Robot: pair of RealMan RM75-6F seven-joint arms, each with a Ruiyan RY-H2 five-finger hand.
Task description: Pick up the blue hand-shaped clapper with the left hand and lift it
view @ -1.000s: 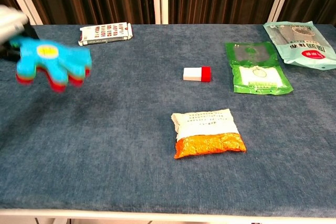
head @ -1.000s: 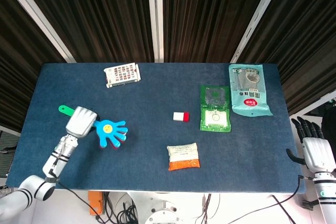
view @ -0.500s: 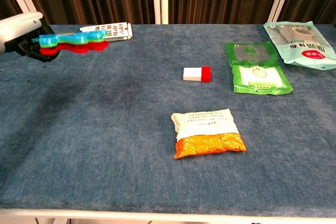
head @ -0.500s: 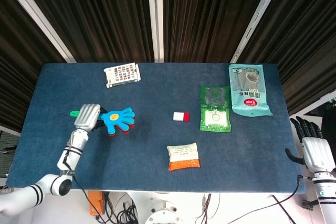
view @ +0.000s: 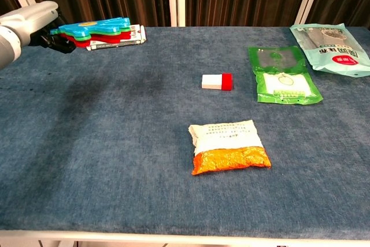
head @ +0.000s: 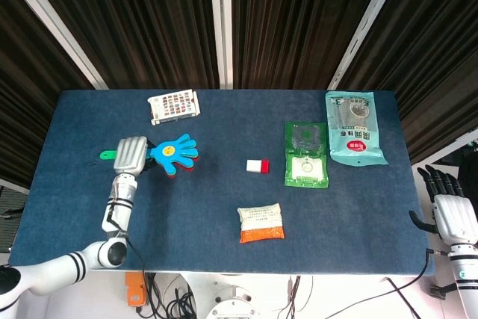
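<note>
The left robot hand (head: pixel 130 156) clamps the blue hand-shaped plastic clapper (head: pixel 173 152), its palm jutting rightward above the dark blue cloth surface (head: pixel 224 199).

Over the last second the left hand (head: pixel 129 156) has moved level above the dark blue cloth worktop (head: pixel 224 207), carrying the blue hand-shaped plastic clapper with red and green layers beneath (head: pixel 173 153). In the head view, hand and clapper have drifted up and to the right, closer to the white card of small coloured squares (head: pixel 173 105). In the chest view the clapper (view: pixel 95 29) first hung face-on well below that card (view: pixel 115 37), then turned nearly edge-on, and now lies flat across the card's front. Its green handle tip (head: pixel 107 156) has moved with it. The left forearm appears to have swung more upright.
</note>
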